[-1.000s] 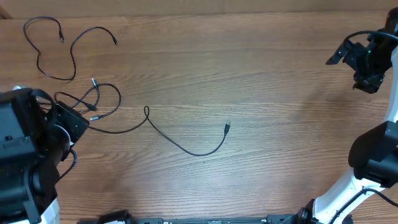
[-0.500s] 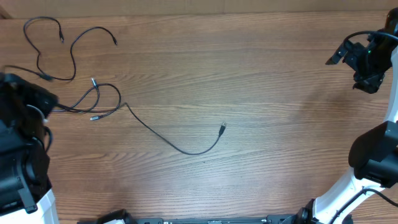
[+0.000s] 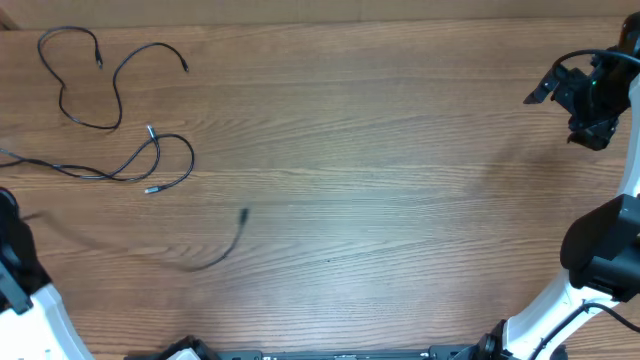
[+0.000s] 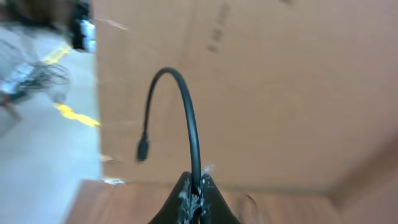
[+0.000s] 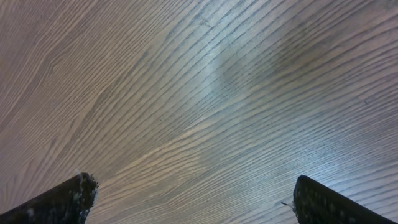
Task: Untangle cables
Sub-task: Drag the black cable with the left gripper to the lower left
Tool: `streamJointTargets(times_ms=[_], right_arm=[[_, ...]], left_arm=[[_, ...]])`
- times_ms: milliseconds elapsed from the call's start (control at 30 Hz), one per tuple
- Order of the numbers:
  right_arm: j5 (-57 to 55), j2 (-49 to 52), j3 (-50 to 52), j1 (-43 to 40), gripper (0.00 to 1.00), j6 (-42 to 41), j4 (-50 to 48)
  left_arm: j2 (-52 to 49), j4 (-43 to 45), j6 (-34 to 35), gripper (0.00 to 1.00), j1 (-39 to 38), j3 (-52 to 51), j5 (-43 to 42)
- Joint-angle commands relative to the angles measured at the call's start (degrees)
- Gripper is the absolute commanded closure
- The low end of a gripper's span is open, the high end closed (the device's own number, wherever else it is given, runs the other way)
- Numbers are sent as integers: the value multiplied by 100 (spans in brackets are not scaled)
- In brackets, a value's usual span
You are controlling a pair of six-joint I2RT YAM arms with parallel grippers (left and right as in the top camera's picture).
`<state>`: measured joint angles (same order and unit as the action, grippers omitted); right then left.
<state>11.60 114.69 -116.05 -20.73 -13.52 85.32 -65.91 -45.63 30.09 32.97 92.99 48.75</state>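
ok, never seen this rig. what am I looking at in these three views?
Two robot arms at a wooden table. The overhead view looks straight down; the other two come from cameras on each wrist. The left gripper is shut on a thin black cable, whose plug end arches up. The right gripper is open over bare wood, holding nothing. On the table lie a squiggled cable and a looped cable; a blurred cable nearer the middle is probably the held one.

A wood-grain table [image 3: 400, 120] stands before a brown cardboard wall [image 4: 280, 93]; grey floor [image 4: 37, 149] bears yellow markings [image 4: 78, 115].
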Motion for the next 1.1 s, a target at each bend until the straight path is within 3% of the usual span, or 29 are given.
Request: streamJointTargets(times_ms=[0, 67, 367, 433, 633, 767, 900, 1067], right_arm=[[7, -142, -92, -7, 0, -20, -15], [7, -142, -92, -7, 0, -20, -15], [7, -142, -92, -7, 0, -20, -15], [7, -142, -92, -7, 0, -20, -15], [7, -142, -92, -7, 0, -20, -15], [7, -142, -92, -7, 0, -20, -15], [7, -142, -92, -7, 0, -20, -15], [7, -142, -92, -7, 0, -20, -15]], left_arm=[[-334, 328, -533, 96, 254, 17, 938], [-463, 608, -715, 96, 345, 17, 931], [-1285, 3926, -4865, 96, 949, 17, 935], [-1473, 4336, -5300, 96, 1117, 17, 977], [-1939, 4269, -5217, 96, 1572, 15, 1121], [-2151, 3910, -4795, 96, 1655, 11, 1270], [-2194, 3237, -3766, 96, 1641, 7, 1272], [-2194, 1449, -2011, 96, 1464, 7, 1268]])
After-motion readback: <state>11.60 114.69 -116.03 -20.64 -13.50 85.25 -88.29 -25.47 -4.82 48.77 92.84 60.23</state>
